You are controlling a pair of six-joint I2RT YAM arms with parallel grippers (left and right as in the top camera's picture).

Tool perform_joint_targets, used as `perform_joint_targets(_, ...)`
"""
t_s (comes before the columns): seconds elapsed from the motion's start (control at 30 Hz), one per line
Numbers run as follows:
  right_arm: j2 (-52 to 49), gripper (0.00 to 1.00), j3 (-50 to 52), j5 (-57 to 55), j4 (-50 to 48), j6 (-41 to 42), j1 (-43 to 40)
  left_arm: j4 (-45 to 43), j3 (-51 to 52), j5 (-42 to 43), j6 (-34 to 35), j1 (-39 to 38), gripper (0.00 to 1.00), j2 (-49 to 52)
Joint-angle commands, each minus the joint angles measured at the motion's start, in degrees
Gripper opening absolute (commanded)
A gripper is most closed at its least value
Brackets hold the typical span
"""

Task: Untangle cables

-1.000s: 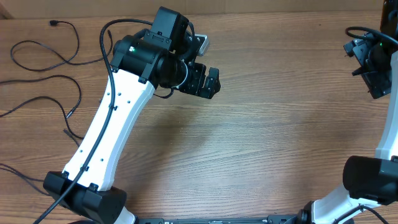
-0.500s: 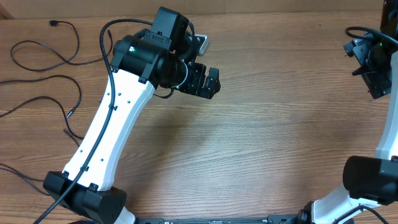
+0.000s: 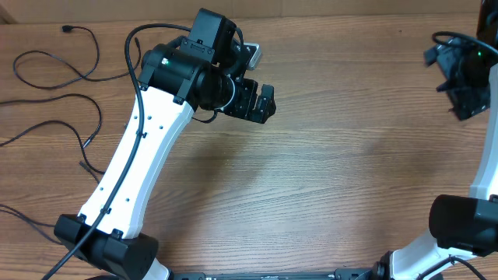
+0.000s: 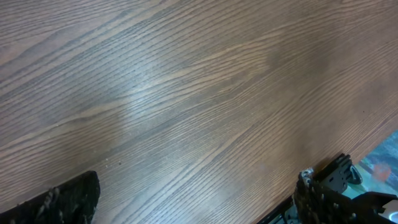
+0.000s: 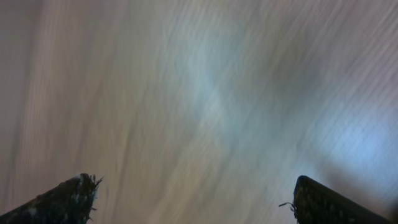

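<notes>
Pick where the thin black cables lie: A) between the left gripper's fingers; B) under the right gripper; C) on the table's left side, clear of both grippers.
C: the cables loop on the table at its left side, while the left gripper and right gripper hang open and empty elsewhere.

Overhead view: bright, even, sharp. The left arm (image 3: 148,148) casts a soft shadow toward 4 o'clock on the table (image 3: 327,179). Left wrist view: pale glare at 10 o'clock. Right wrist view: streaked with blur, washed out.
</notes>
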State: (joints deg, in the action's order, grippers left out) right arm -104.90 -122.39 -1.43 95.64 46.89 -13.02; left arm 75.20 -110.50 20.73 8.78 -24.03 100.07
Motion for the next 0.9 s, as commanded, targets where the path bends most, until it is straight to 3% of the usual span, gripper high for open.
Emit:
perform_joint_targets(0.0,0.50,1.00,0.17,11.21,1.42,-8.15,0.17,-0.07,-0.26,-0.39,-1.07,-0.37,0.99,-0.98)
perform_joint_targets(0.2,5.22,1.00,0.20,12.39,1.44,-17.46,4.46,-0.07,-0.26,-0.37,-1.07,-0.37,1.00,-0.98)
perform_joint_targets(0.53,22.10,1.00,0.94,5.27,1.42,-17.09,21.88,-0.07,-0.26,-0.39,-1.07,-0.37,1.00,-0.98)
perform_joint_targets(0.7,30.51,1.00,7.56,-2.05,1.42,-12.35,30.64,-0.07,-0.26,-0.39,-1.07,-0.37,1.00,-0.98)
perform_joint_targets(0.87,36.48,1.00,14.75,-2.34,1.40,-9.38,32.02,-0.09,-0.26,-0.37,-1.07,-0.37,1.00,-0.98)
